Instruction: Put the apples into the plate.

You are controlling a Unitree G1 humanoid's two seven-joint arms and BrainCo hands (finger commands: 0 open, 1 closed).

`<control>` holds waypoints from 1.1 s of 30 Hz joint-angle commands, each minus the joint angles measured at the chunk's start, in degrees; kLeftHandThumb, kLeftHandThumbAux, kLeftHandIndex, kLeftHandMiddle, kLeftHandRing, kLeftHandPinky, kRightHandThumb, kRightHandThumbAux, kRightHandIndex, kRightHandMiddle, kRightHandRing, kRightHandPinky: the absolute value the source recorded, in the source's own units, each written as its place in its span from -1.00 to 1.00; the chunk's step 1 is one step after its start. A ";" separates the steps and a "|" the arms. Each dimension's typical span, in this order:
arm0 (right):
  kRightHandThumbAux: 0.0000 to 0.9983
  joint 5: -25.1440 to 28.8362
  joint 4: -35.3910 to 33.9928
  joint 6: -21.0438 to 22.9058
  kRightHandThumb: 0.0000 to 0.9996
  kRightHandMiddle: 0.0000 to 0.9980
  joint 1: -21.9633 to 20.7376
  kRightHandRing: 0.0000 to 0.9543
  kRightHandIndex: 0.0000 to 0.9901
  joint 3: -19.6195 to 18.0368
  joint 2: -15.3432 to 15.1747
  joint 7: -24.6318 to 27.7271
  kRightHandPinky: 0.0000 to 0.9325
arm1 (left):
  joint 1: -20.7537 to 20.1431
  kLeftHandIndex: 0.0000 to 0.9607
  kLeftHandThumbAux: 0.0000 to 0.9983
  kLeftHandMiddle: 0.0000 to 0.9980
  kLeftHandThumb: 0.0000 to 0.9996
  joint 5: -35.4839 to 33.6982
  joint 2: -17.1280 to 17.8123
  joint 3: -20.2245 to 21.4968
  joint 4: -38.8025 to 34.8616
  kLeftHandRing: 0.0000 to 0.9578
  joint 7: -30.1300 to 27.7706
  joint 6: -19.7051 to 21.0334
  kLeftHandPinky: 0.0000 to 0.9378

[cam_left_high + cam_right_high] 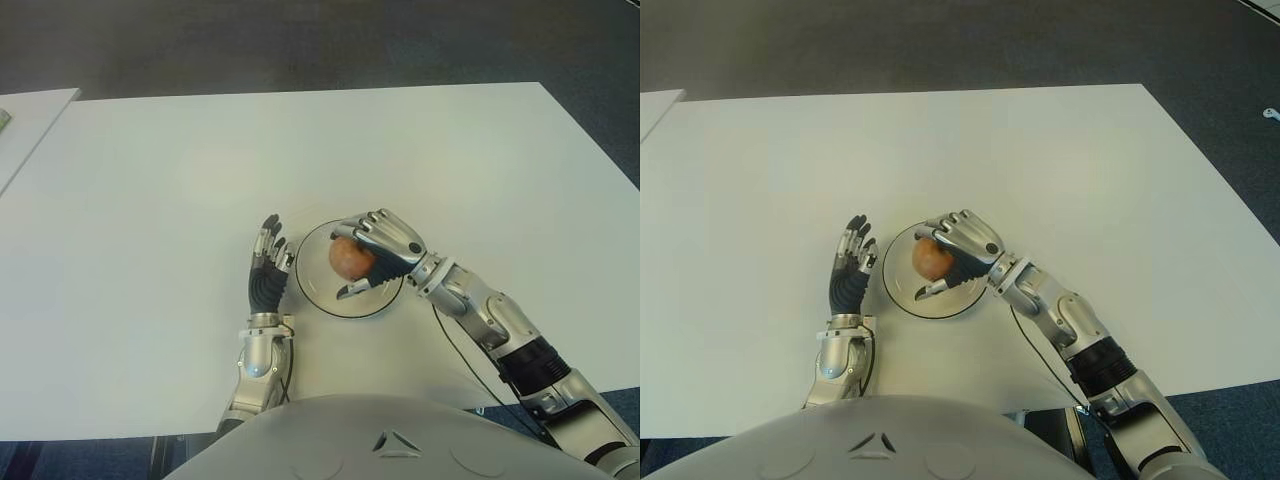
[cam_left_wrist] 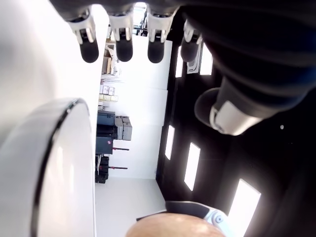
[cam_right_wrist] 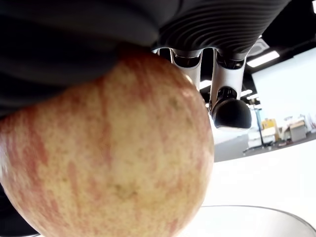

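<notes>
Over plate (image 1: 322, 300): right hand (image 1: 382, 252) grips apple (image 1: 348, 259); left hand (image 1: 267, 267) beside.

The apple (image 3: 106, 148) is showing red streaks over yellow; the plate (image 1: 318, 290) and worktop (image 1: 150, 180) are looking white.

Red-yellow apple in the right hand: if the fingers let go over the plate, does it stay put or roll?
The round red-yellow apple will probably roll a little. The shallow white plate has a raised rim that should likely stop it. Its skin looks smooth, so it may slip as the right hand opens. The left hand shows open beside the plate's left.
</notes>
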 commanded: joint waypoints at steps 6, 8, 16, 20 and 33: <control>0.42 -1.91 2.50 -2.04 0.45 0.72 0.37 0.79 -0.11 0.81 -0.04 -1.11 0.83 | 1.97 -0.95 0.16 -0.95 -0.81 -0.90 -6.70 -0.58 3.84 -0.98 0.24 0.82 -0.98; 0.42 -1.99 2.90 -2.22 0.45 0.72 0.37 0.79 -0.11 0.78 -0.01 -1.31 0.83 | 1.98 -0.95 0.15 -0.96 -0.81 -0.83 -6.68 -0.62 3.74 -0.99 0.27 0.85 -0.99; 0.42 -3.76 4.57 -2.21 0.45 0.71 0.04 0.79 -0.11 1.10 -0.08 -2.88 0.83 | 1.90 -0.95 0.17 -0.95 -0.82 -0.74 -6.85 -0.68 3.77 -0.99 0.39 0.54 -0.98; 0.42 -4.71 4.97 -2.23 0.45 0.70 -0.15 0.79 -0.11 1.22 -0.06 -3.84 0.82 | 1.95 -0.95 0.19 -0.96 -0.82 -0.45 -6.56 -0.86 3.51 -0.99 0.29 0.83 -0.99; 0.16 -7.09 5.71 2.64 -0.10 -0.18 0.32 -0.27 -0.34 0.93 0.45 -3.37 -0.32 | 1.40 -0.96 0.15 -0.97 -0.84 1.16 -5.92 -0.73 3.64 -1.00 1.07 2.67 -0.99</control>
